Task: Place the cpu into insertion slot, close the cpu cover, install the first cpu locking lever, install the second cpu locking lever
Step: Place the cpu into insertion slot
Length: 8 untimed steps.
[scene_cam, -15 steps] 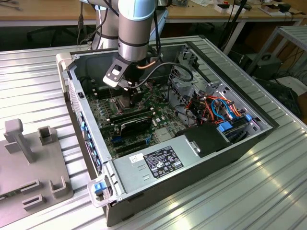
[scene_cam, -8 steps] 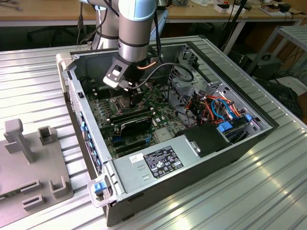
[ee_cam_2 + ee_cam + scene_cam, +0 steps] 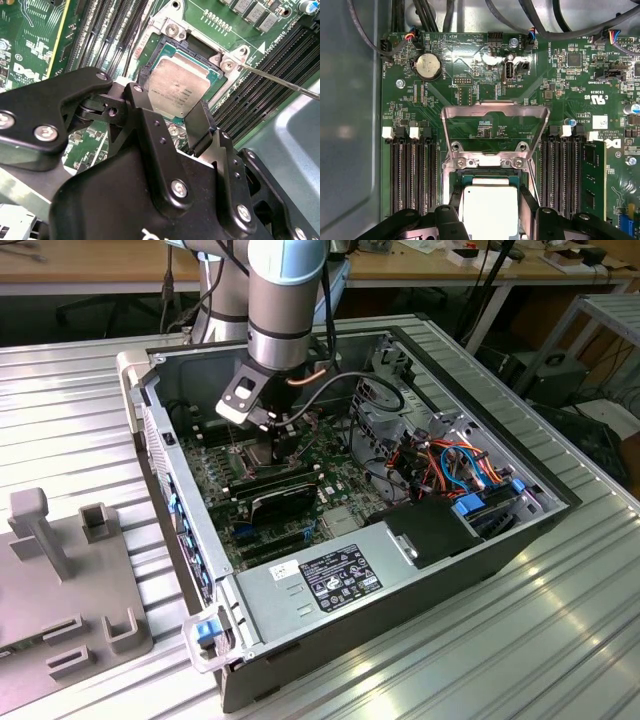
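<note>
One cpu (image 3: pixel 487 215) pinched by two fingers (image 3: pixel 145 120) — cpu cover (image 3: pixel 495 109) open.

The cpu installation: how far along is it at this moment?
Done: the cpu lies in the insertion slot, or nearly so. In hand: the hand sits around the cpu. Left: the cpu cover stands open, and a locking lever juts out unlatched.
</note>
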Available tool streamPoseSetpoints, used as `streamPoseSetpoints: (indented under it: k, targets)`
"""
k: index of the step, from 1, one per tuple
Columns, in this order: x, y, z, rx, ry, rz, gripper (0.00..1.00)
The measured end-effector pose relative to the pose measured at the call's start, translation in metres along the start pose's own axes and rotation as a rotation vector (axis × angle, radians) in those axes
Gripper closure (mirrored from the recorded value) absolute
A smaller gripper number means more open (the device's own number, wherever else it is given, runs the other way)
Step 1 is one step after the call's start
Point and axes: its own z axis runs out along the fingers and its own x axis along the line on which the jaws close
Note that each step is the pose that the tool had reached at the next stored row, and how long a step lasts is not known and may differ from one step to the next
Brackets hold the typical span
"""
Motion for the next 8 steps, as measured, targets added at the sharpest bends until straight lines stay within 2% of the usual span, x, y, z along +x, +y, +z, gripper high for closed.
streamPoseSetpoints:
  k: [8]
  targets:
    - [0.0001,-0.0001,0.0022,0.0,0.0,0.0,0.47]
